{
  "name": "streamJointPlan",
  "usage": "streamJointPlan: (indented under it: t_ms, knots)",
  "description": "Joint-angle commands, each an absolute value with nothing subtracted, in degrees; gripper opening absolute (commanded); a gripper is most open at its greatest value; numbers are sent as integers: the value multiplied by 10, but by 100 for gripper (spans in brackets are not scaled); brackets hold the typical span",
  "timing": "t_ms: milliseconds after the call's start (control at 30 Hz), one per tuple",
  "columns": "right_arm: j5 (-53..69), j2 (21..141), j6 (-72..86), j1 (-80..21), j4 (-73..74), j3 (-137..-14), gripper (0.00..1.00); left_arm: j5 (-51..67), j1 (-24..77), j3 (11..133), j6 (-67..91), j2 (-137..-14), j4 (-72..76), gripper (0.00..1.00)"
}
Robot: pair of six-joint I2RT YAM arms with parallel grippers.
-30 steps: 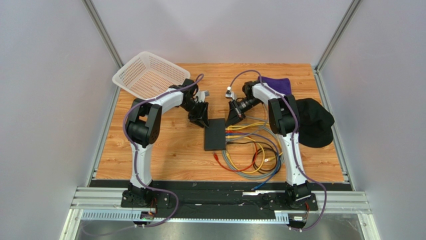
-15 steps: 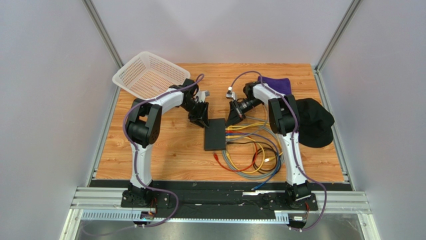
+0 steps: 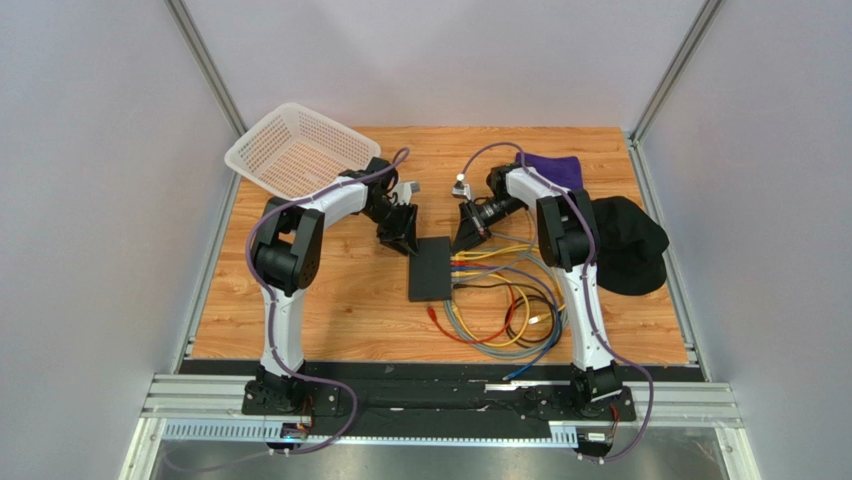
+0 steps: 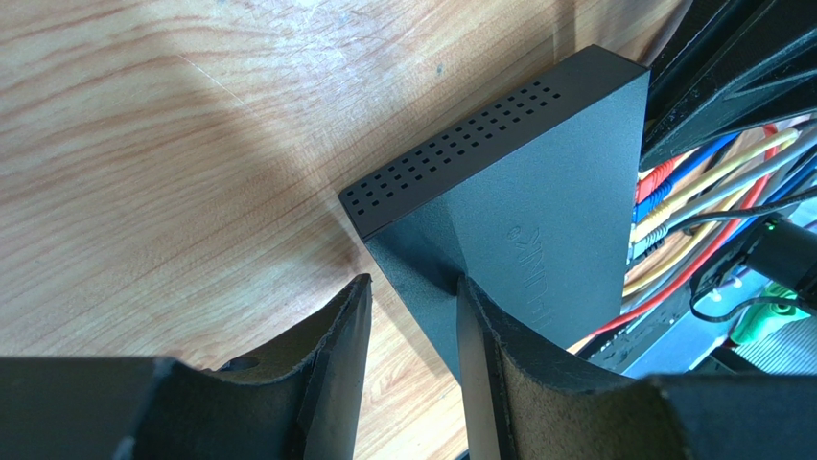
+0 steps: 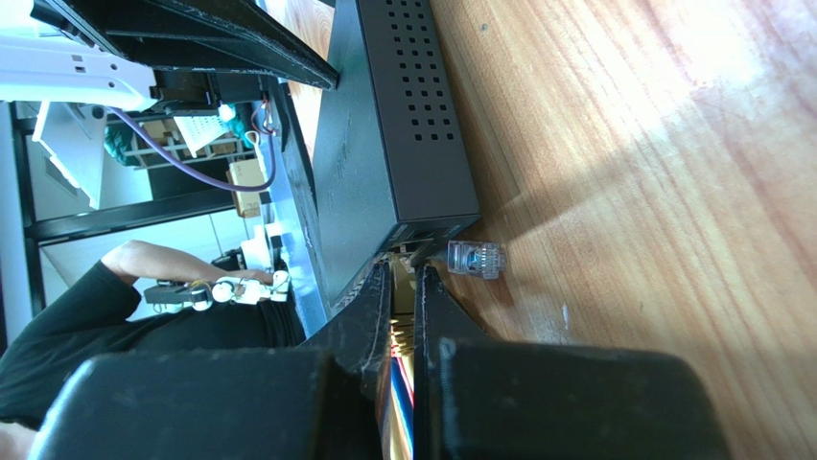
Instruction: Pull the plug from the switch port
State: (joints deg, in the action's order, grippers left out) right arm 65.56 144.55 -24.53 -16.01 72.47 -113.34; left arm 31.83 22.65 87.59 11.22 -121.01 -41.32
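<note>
- You are looking at the switch [image 3: 431, 268] lying flat on the wooden table [image 3: 330, 300], about midway between the two arms, with its sockets facing the right arm.
- A bundle of cables [image 3: 500, 310] in yellow, red, blue, grey and black is running from that socket edge and looping towards the near right part of the table.
- Your left gripper [image 3: 400, 232] is sitting at the far left corner of the switch. In the left wrist view its jaws are standing partly open and straddling that corner [image 4: 537, 220]. One finger [image 4: 479, 364] is lying over the switch's top face. The other finger [image 4: 345, 345] is hanging beside the box, with bare wood showing between them.
- Your right gripper [image 3: 470, 232] is resting at the far end of the socket edge. In the right wrist view its jaws are drawn narrow, tips right at the switch's [image 5: 384, 144] end socket.
- A plug [image 5: 405, 253] is showing in the slim gap between those tips. You cannot tell from here whether the pads are actually pinching it.
- A loose clear plug [image 5: 475, 259] is lying on the wood just beside that corner of the switch.
- A white basket [image 3: 290, 150] is sitting at the far left, partly off the table edge.
- A purple cloth [image 3: 555, 168] and a black cap [image 3: 630, 245] are lying along the right side.
</note>
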Motion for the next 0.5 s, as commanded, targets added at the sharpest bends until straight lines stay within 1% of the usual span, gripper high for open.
streamJointPlan:
  t_ms: [0,200,300,467]
  knots:
    - [641,1477,-283,-156,754,-1158,0,235,247,855,83,-1231,-432,46]
    - [642,1476,-284,-152,756,-1156,0,236,247,856,81,-1231,-433,47]
    - [622,1478,-266,-149,750,-1160,0,236,247,856,81,-1231,-432,47]
    - [566,1427,-159,-144,621,-1086,0,239,247,857,79,-1231,-432,47]
